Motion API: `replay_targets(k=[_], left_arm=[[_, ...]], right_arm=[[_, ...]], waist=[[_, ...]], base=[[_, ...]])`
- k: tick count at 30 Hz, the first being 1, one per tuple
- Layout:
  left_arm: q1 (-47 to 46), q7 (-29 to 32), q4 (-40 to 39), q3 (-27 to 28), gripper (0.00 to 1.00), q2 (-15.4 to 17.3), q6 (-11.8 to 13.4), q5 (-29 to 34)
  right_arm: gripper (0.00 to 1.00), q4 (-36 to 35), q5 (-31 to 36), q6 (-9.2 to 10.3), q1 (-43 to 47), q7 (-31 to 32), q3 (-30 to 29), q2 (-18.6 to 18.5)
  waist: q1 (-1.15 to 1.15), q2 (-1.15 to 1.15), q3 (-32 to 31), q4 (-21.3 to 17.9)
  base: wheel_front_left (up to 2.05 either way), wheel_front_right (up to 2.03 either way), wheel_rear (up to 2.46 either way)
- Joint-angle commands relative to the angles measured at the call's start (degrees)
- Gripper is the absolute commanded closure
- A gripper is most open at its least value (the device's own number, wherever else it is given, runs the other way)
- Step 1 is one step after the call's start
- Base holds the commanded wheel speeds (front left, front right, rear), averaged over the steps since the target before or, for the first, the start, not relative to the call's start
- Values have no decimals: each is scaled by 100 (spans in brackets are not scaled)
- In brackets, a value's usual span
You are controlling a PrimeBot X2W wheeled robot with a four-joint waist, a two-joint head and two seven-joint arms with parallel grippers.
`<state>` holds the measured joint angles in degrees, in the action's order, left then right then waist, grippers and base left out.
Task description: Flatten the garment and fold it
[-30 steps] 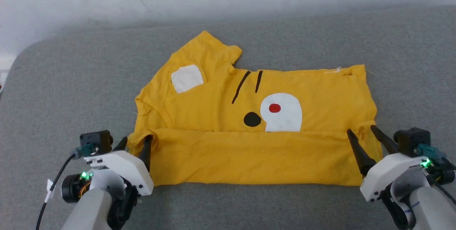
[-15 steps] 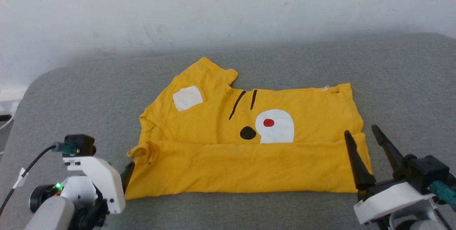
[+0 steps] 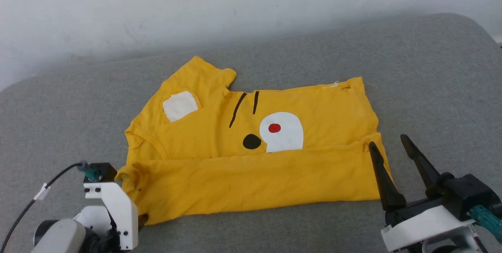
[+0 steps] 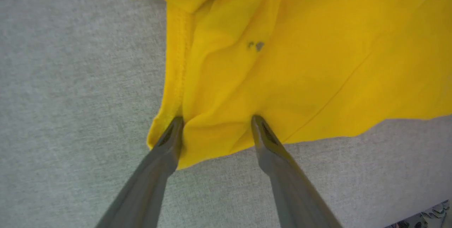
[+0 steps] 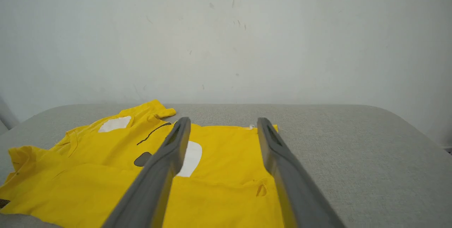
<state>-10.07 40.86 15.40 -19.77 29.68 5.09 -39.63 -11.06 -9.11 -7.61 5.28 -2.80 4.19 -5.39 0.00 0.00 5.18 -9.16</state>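
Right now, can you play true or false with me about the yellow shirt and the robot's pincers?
1. The T-shirt has its near edge folded up over the bottom of the white oval. True.
2. The right pincer is squeezing the shirt. False: its fingers stand apart and grip nothing.
3. The red dot sits inside the white oval. True.
4. The shirt lies on a wooden table. False: it lies on a grey cloth surface.
5. The left pincer is open at the shirt's near left corner. True.
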Motion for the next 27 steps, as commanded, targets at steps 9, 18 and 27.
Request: replay_targets(k=[9,18,27], left_arm=[[-67,434,471,-488,100,-402,-136,-65],[-62,-609,59,-44,100,-464,127,-20],[31,-716,-871,81,100,-275,296,54]], right_arm=[[0,-88,-118,12,3,210,-166,-53],[0,717,-877,12,-234,1728,-557,-442],[0,2389,-1476,12,-1080,3280,-403,-891]], waist=[[0,0,152,-16],[0,0,148,145],[0,0,279,424]], base=[[0,0,0],[0,0,0],[0,0,0]])
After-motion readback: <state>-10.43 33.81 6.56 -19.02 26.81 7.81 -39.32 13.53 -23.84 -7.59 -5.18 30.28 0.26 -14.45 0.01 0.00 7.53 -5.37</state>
